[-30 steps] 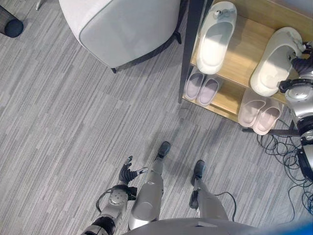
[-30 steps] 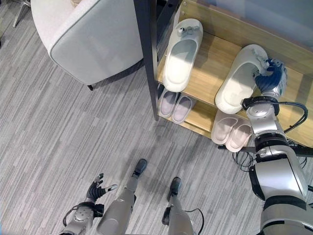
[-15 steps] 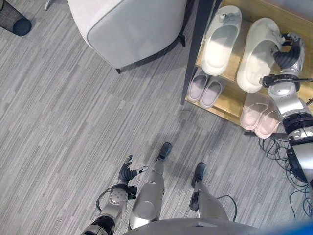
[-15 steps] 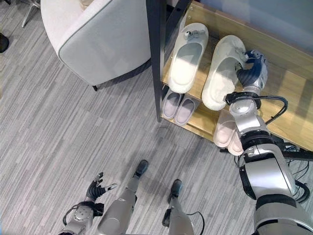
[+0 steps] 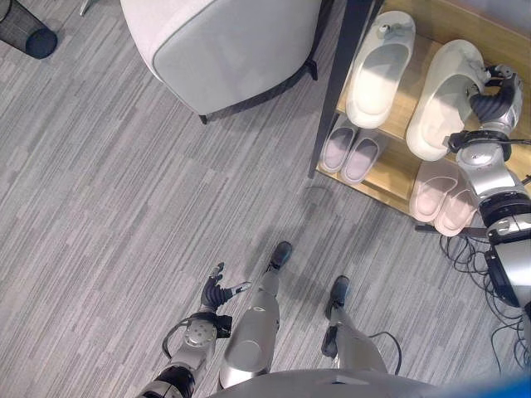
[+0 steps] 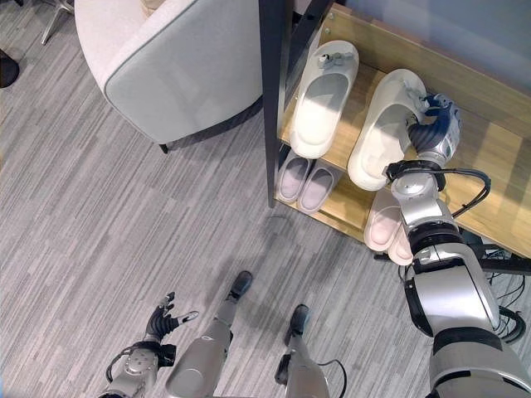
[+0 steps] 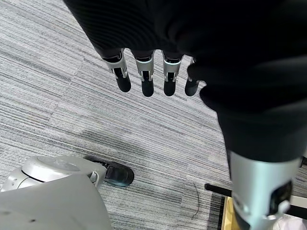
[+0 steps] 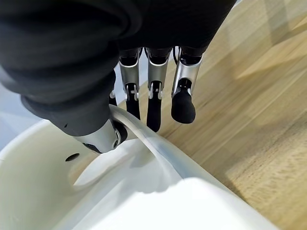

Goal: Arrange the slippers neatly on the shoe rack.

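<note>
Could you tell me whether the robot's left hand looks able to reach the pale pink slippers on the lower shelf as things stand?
Probably not. The left hand hangs open low beside the robot, above grey floor, well away from the wooden shoe rack. The small pair of pale pink slippers sits tucked under the upper shelf.

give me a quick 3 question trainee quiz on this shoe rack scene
1. True or false: the right hand pinches the edge of a white slipper on the top shelf.
2. Where are the two pink slipper pairs? A) floor B) lower shelf C) armchair
3. The left hand hangs with fingers ____ above the floor.

Key: 1 true; 2 B; 3 open
</note>
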Robot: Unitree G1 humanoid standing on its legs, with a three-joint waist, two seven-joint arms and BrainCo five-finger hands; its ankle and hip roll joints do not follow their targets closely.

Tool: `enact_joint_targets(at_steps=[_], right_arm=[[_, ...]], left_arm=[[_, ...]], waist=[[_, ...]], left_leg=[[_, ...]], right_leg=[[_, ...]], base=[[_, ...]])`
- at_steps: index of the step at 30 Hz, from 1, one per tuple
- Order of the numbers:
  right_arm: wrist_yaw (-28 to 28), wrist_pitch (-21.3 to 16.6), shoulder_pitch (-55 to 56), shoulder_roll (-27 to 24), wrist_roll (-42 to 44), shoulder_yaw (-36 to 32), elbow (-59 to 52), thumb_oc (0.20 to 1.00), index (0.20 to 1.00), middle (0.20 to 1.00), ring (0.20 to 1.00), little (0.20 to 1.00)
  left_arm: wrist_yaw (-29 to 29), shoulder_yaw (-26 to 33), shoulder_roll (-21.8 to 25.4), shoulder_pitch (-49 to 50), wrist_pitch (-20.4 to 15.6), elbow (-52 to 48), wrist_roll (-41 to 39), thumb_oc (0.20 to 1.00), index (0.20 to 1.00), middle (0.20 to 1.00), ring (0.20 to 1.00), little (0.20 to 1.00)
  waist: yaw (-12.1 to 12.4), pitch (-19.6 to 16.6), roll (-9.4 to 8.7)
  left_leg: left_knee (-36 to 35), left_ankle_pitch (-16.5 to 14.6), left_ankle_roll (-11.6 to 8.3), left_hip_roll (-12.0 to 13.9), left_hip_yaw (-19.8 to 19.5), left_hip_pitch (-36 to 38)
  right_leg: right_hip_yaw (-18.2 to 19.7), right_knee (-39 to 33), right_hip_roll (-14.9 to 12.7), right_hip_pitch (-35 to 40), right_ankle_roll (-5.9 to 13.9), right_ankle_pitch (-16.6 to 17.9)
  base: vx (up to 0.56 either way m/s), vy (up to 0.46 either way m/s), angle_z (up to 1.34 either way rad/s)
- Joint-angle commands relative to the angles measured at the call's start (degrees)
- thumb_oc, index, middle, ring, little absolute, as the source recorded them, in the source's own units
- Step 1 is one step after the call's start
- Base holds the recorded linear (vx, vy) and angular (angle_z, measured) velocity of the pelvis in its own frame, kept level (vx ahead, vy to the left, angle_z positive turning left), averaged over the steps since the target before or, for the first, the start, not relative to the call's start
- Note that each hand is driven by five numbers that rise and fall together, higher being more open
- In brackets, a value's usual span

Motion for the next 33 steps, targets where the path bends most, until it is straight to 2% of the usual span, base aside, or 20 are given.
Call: enact_joint_targets(at_steps=[1,11,12,13,25,28,29,33], right_arm=[[-2.06,-1.72,-3.67,-1.76,1.09,0.18,-1.01,0.200,0.200,0.200,0.200,0.200],[-1.35,-1.81,-5.57,-0.69,3.77,-0.08,1.78,0.200,0.200,0.200,0.200,0.200],[-1.25,-1.84,-5.59,-0.44,4.39,-0.33,2.52,0.313,0.313,0.313,0.313,0.313],[-1.28,-1.99,-5.75,-0.11,5.05,-0.71,3.25,1.000,1.000,1.000,1.000,1.000],[-2.40,-2.56,-5.24,1.48,8.07,-2.87,3.48,1.000,1.000,1.000,1.000,1.000],[-3.12,-4.38,-2.61,2.27,10.57,-6.04,-1.03,1.000,1.000,1.000,1.000,1.000],[-2.95,-5.57,-1.66,1.81,13.72,-8.54,-2.41,1.000,1.000,1.000,1.000,1.000],[-2.89,-5.90,0.58,1.29,12.96,-9.25,-4.78,1.000,1.000,1.000,1.000,1.000]], left_arm=[[1.58,-0.80,0.09,-2.09,-1.54,3.15,-1.94,1.000,1.000,1.000,1.000,1.000],[1.24,-1.04,0.13,-2.36,-1.52,4.14,-2.75,1.000,1.000,1.000,1.000,1.000],[1.21,-1.04,0.10,-2.44,-1.48,4.34,-2.74,1.000,1.000,1.000,1.000,1.000],[1.14,-1.09,0.04,-2.44,-1.49,4.55,-2.82,1.000,1.000,1.000,1.000,1.000],[0.89,-0.89,-0.75,-2.80,-0.95,6.60,-3.46,1.000,1.000,1.000,1.000,1.000],[0.54,0.20,-1.68,-2.63,-0.31,8.23,-4.25,1.000,1.000,1.000,1.000,1.000],[0.59,0.77,-1.99,-1.93,-0.23,9.02,-4.26,1.000,1.000,1.000,1.000,1.000],[0.24,1.83,-2.75,-0.93,0.25,11.12,-3.94,1.000,1.000,1.000,1.000,1.000]], waist=[[1.05,-1.45,-1.06],[1.62,-1.26,-1.29],[1.67,-1.27,-1.30],[1.76,-1.32,-1.22],[1.70,-1.56,-1.04],[1.26,-1.84,-0.92],[1.13,-1.99,-0.84],[0.92,-2.30,-0.82]], left_leg=[[-0.06,-5.24,-0.67,-3.35,2.08,3.48],[-0.06,-5.16,-0.76,-3.71,1.61,3.13],[-0.06,-5.18,-0.73,-3.74,1.59,3.09],[-0.06,-5.19,-0.70,-3.77,1.52,3.07],[-0.06,-5.41,-0.55,-4.02,1.61,3.09],[-0.06,-5.62,-0.44,-3.95,1.66,3.46],[-0.06,-5.77,-0.40,-3.95,1.69,3.85],[-0.06,-5.92,-0.38,-3.72,1.96,4.31]], right_leg=[[-2.62,0.32,-1.16,0.98,3.21,-0.25],[-3.50,0.32,-1.35,1.02,3.27,-0.33],[-3.58,0.32,-1.38,1.05,3.28,-0.28],[-3.63,0.32,-1.44,1.04,3.28,-0.28],[-3.82,0.32,-1.63,1.00,3.29,-0.32],[-3.81,0.32,-1.59,1.23,3.16,-0.45],[-3.79,0.32,-1.63,1.48,3.13,-0.45],[-3.69,0.32,-1.64,1.75,3.12,-0.47]], base=[[0.00,0.000,0.00],[0.00,0.003,0.04],[0.00,0.000,0.00],[0.00,0.000,0.00],[0.00,0.002,0.01],[0.00,0.000,0.00],[0.00,0.000,0.00],[0.00,0.000,0.00]])
